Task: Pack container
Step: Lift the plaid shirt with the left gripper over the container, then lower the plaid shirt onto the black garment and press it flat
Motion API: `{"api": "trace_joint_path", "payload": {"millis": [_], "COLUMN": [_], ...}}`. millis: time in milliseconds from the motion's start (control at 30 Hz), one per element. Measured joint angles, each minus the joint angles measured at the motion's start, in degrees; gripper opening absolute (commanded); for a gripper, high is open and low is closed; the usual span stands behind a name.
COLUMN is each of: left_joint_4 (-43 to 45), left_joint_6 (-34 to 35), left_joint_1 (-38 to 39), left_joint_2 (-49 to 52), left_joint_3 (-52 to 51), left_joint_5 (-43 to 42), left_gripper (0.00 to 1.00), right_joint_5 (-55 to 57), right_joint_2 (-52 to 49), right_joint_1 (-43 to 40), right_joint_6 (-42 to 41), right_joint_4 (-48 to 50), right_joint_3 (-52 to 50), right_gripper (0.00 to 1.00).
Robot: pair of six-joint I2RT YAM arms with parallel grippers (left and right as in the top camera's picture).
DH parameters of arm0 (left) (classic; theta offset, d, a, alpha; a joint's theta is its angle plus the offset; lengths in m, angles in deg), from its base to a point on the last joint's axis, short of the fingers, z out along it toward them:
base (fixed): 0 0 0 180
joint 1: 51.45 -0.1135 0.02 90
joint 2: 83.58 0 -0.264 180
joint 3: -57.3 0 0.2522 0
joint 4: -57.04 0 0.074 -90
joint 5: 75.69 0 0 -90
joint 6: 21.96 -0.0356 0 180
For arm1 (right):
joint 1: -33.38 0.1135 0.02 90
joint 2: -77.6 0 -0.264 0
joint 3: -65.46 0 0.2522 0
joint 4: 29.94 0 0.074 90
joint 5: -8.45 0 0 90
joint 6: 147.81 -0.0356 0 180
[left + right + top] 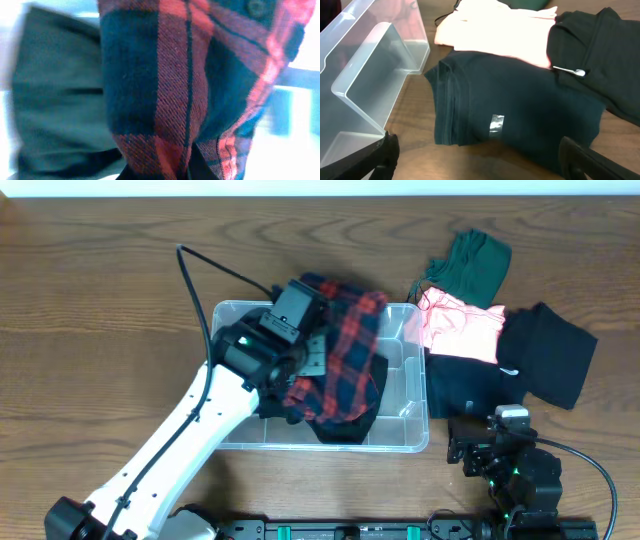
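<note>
The left gripper's point(298, 325) grip is hidden by the plaid shirt point(345, 350) over the container point(400, 442); the right gripper point(480, 162) is spread beside it.

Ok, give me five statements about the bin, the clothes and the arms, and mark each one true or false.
1. The plaid shirt lies partly in the container. True.
2. The pink garment is inside the container. False: it lies on the table to the container's right.
3. The right gripper is open and holds nothing. True.
4. The green garment lies at the table's near edge. False: it lies on the far side, beyond the pink one.
5. The left arm reaches over the container. True.
</note>
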Motion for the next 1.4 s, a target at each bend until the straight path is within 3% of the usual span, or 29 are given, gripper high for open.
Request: {"api": "trace_joint_path", "payload": {"millis": [300,400,467,500,533,733,900,1133,1400], "left_joint_4": [1.97,4.48,4.94,4.85,4.44,-3.28,-7.32,7.08,17.64], "left_joint_6": [2.03,3.52,3.96,4.46,4.48,3.89,2.27,-3.15,-7.78], "left_joint_1": [-6.05,-6.8,-6.8,-6.8,-6.8,-7.5,-7.43,-7.43,-7.43], "left_joint_2": [-0.31,-0.74,-1.44,-1.68,-1.73,-1.84,-4.42,-9.75,3.28], "left_joint_3": [-13.9,-18.27,-19.23,-19.34,-19.41,-17.09,-9.44,-4.11,-6.73], "left_joint_5": [5.18,5.75,5.92,6.1,6.4,9.42,11.23,10.97,7.8], "left_gripper": [0.06,0.13,0.34,0.65,0.77,0.9,0.93,0.8,0.77], "right_joint_5": [0.0,0.0,0.0,0.0,-0.02,-0.02,-0.02,-0.02,0.0], "right_joint_2": [0.0,0.0,0.0,0.0,0.0,0.0,0.0,0.0,0.02], "right_joint_1": [0.0,0.0,0.0,0.0,0.0,0.0,0.0,0.0,0.0], "right_joint_6": [0.0,0.0,0.0,0.0,0.0,0.0,0.0,0.0,0.0], "right_joint_4": [0.0,0.0,0.0,0.0,0.0,0.0,0.02,0.0,0.0], "right_joint_3": [0.0,-0.02,0.0,0.0,0.0,0.0,-0.02,-0.02,0.0], "right_gripper": [0.99,0.99,0.99,0.99,0.99,0.99,0.99,0.99,0.99]}}
